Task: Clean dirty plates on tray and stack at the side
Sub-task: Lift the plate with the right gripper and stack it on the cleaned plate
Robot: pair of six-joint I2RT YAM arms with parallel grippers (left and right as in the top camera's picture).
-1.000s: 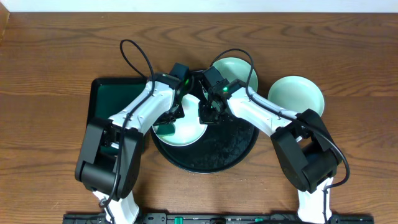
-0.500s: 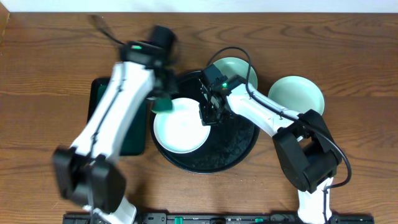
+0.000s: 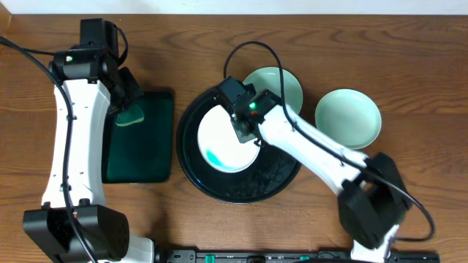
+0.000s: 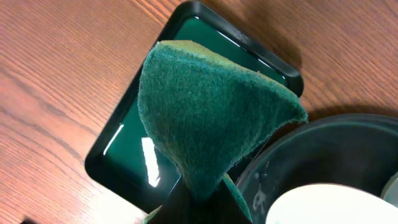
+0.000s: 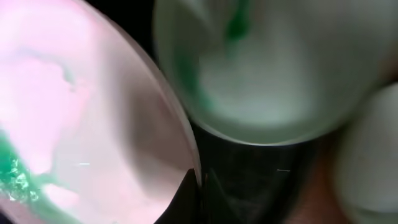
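A: The left pincer (image 3: 124, 104) has swung away from the plate (image 3: 223, 135) to nine o'clock. It is over the small tray (image 3: 142, 157), closed on the sponge (image 4: 211, 118).

B: The right pincer (image 3: 246, 131) pinches the plate's three-o'clock rim, above the round tray (image 3: 241, 188). A smear (image 3: 214, 157) sits at seven o'clock, so hold the plate steady and wipe there.

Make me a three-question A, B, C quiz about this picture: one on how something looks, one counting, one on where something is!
1. The plate in the right gripper is: A clean, B smeared teal, C broken.
2. How many plates are there? A two, B three, C five.
3. Where is the sponge? A left gripper, B right gripper, C on a plate.
Answers: B, teal streaks its face; B, it plus the rear plate and side plate; A, that gripper's fingers pinch it.
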